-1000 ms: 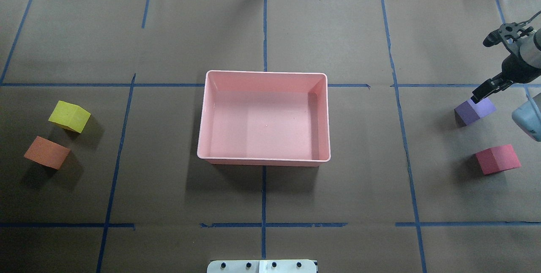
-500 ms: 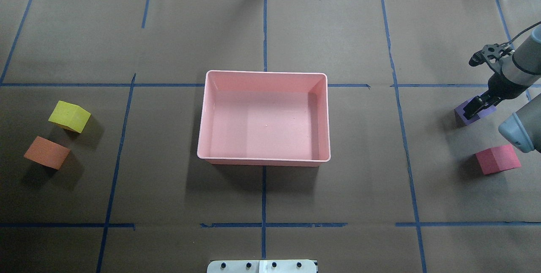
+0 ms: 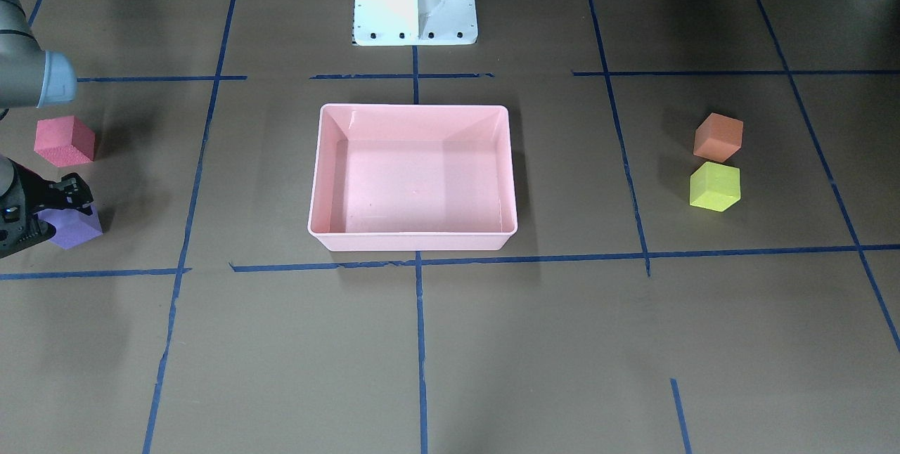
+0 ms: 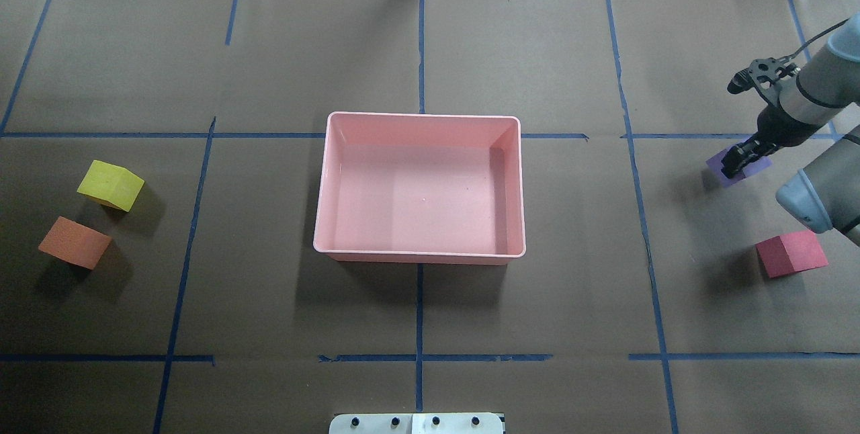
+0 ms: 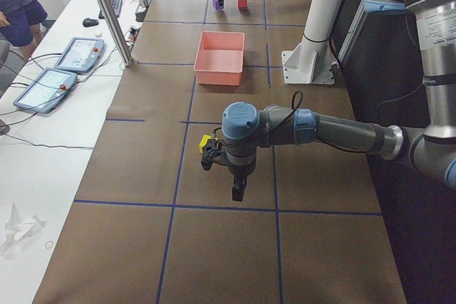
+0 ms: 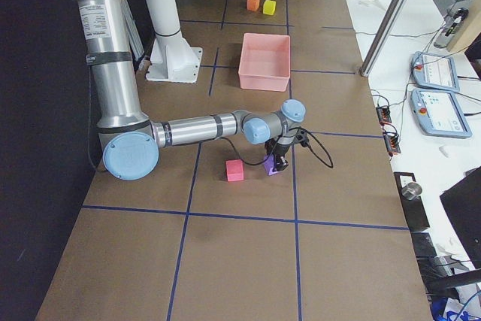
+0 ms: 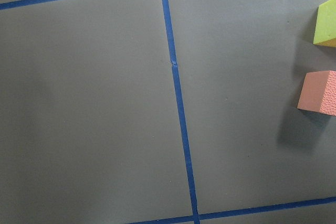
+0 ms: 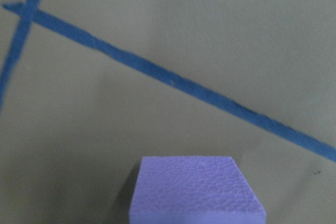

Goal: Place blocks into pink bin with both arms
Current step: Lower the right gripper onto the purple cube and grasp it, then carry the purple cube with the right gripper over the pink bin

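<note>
The pink bin (image 4: 423,115) stands in the middle of the table and it is empty. None of the four blocks is inside, so I judge that the task is only at its first pick.

The purple block (image 3: 74,229) is on the right side in the overhead view, well apart from the bin. The right gripper (image 4: 732,166) is on it from above, and its fingers seem closed around the block. In the right wrist view the block is sharp at the bottom centre while the blue tape behind it looks soft. It may be a little raised, but I cannot tell for sure if it is off the paper.

The red-pink block (image 4: 791,254) lies on the same side, nearer to the robot, and nothing touches it. On the left side the yellow-green block (image 4: 109,185) and the orange block (image 4: 74,242) lie just beside each other, with nothing touching them either. The left gripper (image 5: 239,191) hangs above the paper near these two. It shows only in the side view, so I cannot tell if it is open or closed.

What is left: to bring the purple block to the bin and release it, and then the three other blocks.
</note>
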Robot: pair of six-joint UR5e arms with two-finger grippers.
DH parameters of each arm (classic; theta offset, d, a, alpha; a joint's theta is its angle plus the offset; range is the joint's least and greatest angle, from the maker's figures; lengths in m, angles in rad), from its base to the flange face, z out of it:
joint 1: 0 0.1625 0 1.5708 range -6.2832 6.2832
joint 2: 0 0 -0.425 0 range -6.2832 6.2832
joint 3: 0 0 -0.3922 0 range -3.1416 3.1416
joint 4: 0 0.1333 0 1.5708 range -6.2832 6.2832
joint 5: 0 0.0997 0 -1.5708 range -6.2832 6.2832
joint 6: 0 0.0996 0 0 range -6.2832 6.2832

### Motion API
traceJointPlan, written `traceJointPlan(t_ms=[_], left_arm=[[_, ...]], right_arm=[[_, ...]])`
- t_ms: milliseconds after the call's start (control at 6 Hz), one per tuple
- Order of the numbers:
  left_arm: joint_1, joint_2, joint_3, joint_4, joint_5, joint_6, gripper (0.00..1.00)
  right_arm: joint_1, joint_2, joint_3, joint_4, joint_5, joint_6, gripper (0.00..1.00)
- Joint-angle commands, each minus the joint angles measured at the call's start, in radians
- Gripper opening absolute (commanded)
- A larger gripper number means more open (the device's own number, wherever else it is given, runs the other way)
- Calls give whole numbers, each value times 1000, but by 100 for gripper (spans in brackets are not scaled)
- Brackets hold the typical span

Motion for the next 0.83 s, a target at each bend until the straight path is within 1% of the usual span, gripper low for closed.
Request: traceJointPlan(t_ms=[0,167,333,500,667], left_arm=[[0,0,0,0,0,0,100],[0,0,-5,-2,0,0,100],[0,6,-40,3,0,0,100],[5,6,-44,1,0,0,100],[18,-14,-44,-27,-3,0,100]], right_arm=[[-43,162,3,-7,5,275,16],[-102,256,5,-8,3,481,16],[-133,330,12,-13,-2,657,17],[-165,429,17,-86,-15,809,18],[-228,549,44,-241,-75,917,20]])
